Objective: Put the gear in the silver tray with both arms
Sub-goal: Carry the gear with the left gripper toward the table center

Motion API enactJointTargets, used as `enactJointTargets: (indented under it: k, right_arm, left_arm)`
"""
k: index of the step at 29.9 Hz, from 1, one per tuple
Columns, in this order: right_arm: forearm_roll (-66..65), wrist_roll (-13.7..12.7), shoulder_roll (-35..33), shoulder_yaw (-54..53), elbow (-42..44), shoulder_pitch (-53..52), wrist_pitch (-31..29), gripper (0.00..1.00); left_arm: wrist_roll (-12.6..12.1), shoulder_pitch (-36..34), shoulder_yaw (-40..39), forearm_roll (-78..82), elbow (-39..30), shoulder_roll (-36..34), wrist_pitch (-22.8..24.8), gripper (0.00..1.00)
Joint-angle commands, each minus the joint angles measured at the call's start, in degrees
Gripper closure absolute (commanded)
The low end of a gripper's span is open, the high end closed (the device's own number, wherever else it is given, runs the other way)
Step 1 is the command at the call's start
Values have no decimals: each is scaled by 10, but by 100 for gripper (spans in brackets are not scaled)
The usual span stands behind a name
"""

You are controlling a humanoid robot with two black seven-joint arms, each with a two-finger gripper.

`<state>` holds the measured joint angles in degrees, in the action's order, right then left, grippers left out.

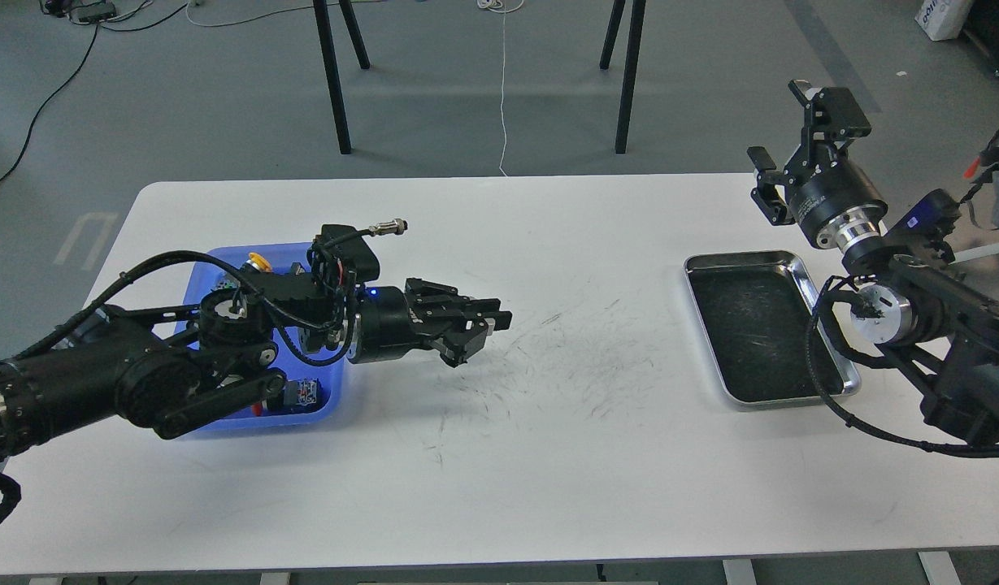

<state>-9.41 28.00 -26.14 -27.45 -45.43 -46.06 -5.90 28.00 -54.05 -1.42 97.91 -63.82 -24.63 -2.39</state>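
So the step in hand looks like moving the left claw across to meet the other arm. The left claw (476, 325) sits over the scuffed white worktop (499, 455), just right of the blue plastic tray (336, 406), fingers drawn close together. I honestly can't tell if the small gear is pinched in there; it's too dark at the tips, and I can't spot it anywhere else either.

To do this well, I'd keep the wrist level and the travel smooth, since a tiny gear slips easily. The left arm is stretched out low and nearly horizontal, pointing right.

The right claw (779, 175) hangs high behind the shiny silver metal tray (828, 390), fingers spread apart, holding nothing. The tray looks bare.
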Motion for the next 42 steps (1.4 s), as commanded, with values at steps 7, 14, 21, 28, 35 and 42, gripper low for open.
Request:
enactJointTargets:
  k: [7,14,21,28,35,42]
  right_arm:
    - [-1,0,6,0,4,9,2,1]
    - [-4,0,22,0,12,13,3,1]
    - [-4,0,21,0,13,12,3,1]
    - [-4,0,21,0,12,10,3,1]
    - [-4,0,21,0,10,11,4,1]
    - [-3,0,21,0,7,9,4,1]
  left_arm:
    - [0,2,27,4,-18,34,-2,79]
    - [0,1,58,17,2,107,-3,78]
    - [0,3,69,40,62,182,-8,78]
    - [0,3,84,41,128,244,-14,78]
    - [0,5,95,42,184,246,-23,78]
    - [0,6,122,46,210,246,-38,78]
